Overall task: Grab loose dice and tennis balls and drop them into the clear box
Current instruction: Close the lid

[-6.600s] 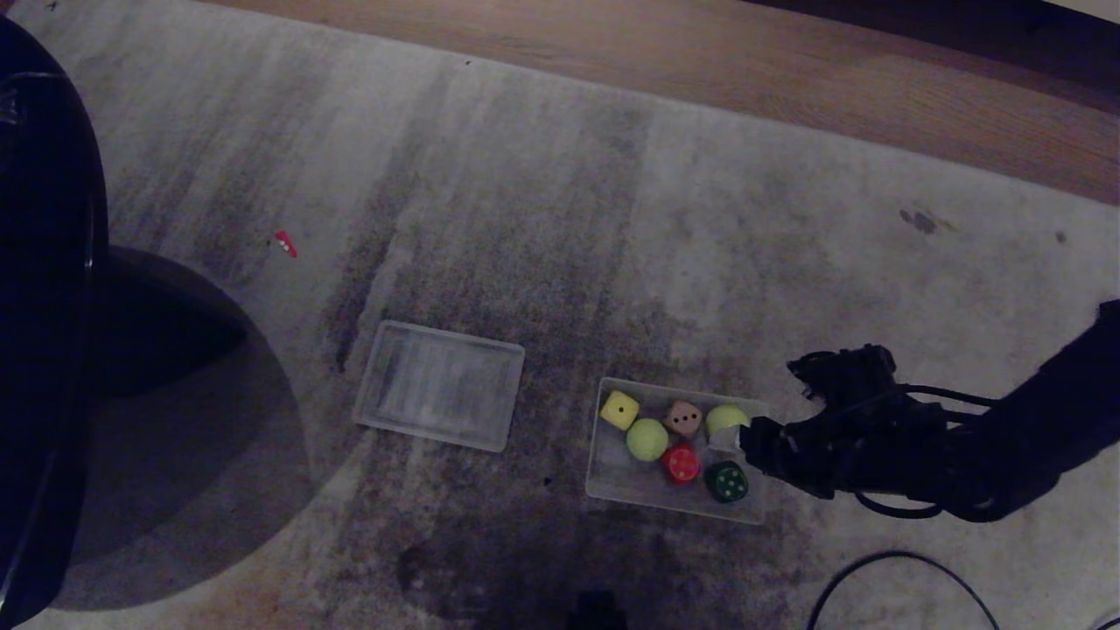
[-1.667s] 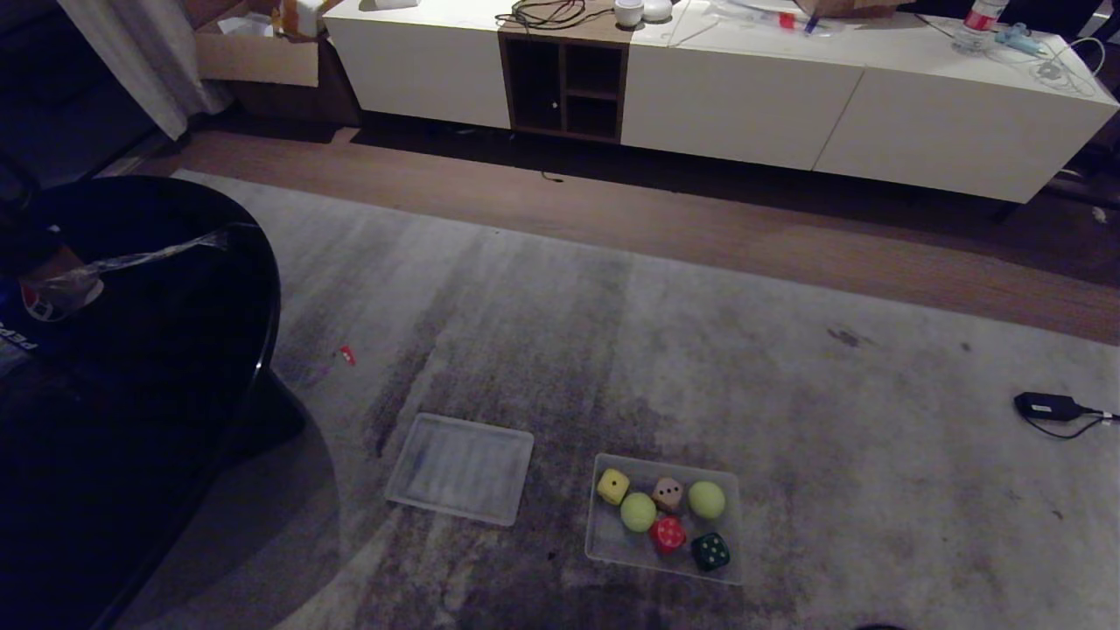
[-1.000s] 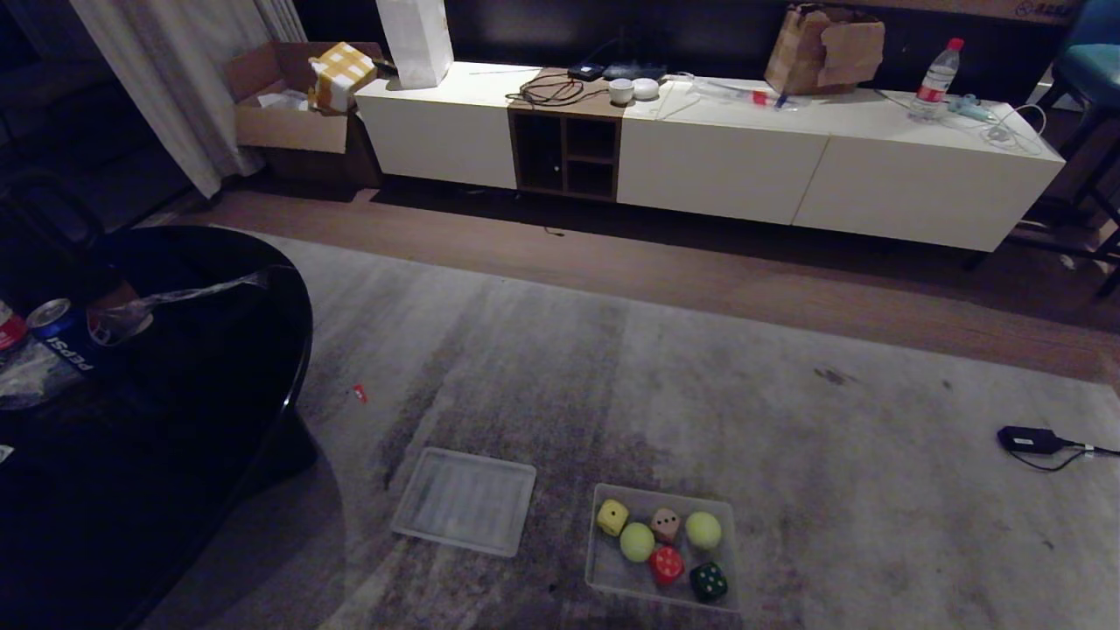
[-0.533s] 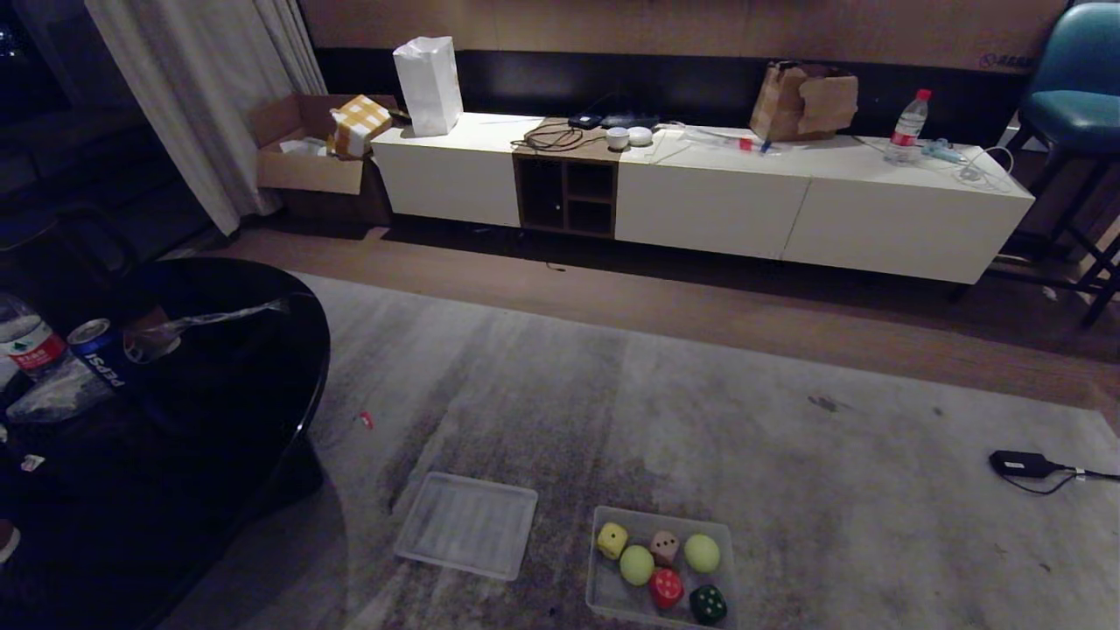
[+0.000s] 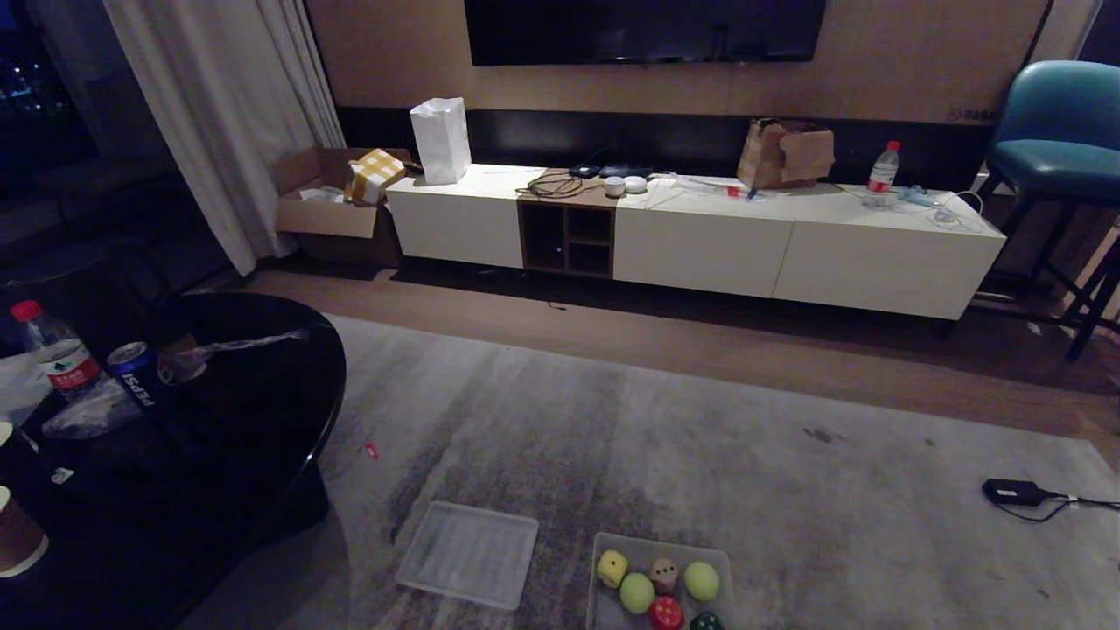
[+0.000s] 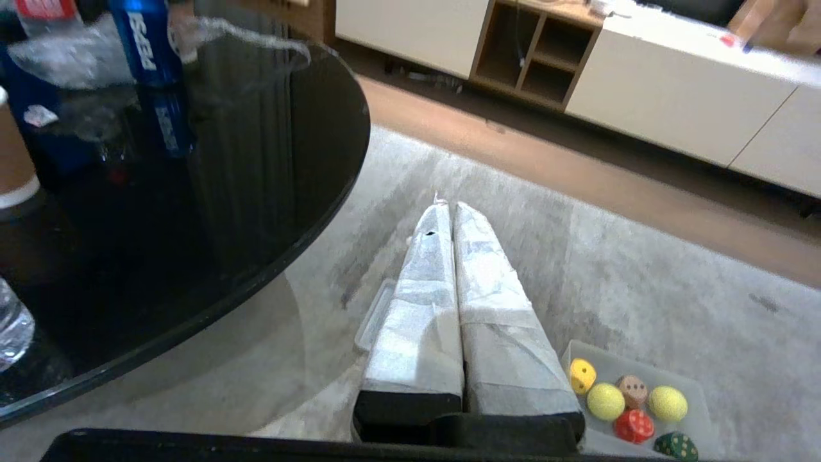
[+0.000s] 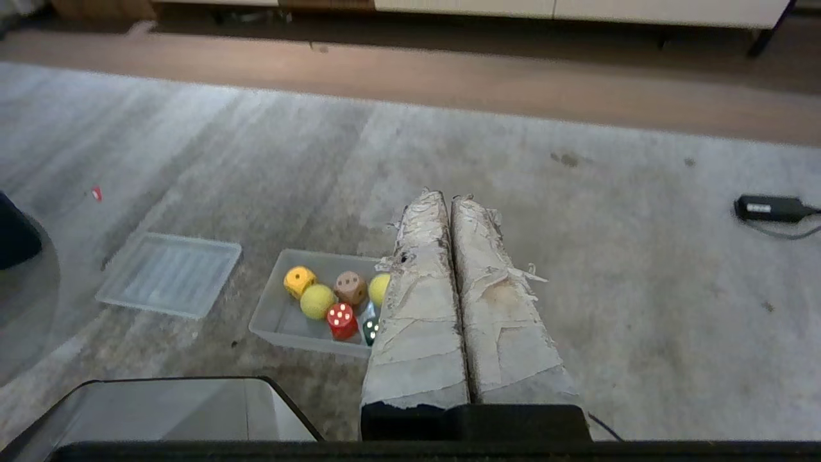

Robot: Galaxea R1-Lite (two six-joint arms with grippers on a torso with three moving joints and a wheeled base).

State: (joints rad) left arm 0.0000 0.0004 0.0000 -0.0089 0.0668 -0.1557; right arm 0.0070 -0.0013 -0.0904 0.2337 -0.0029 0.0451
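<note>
Behind the grey carpet [image 5: 665,437], a long white cabinet [image 5: 700,241] and a television have come into the head view, because the camera has tilted up; the things themselves did not move. The clear box [image 5: 604,604] now sits at the bottom edge, with the dice [image 7: 340,319] and tennis balls [image 7: 317,301] all inside. Both the left gripper [image 6: 449,221] and right gripper [image 7: 444,212] have their jaws pressed together, empty. A clear lid still lies loose on the carpet, so the task may not be finished.

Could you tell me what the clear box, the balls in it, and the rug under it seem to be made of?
The clear box looks like thin translucent plastic: the rug shows through its walls. The tennis balls look felt-covered, with a matte, fuzzy yellow-green surface. The rug seems a low-pile woven textile, grey with worn darker streaks; the exact fibre cannot be told.
</note>
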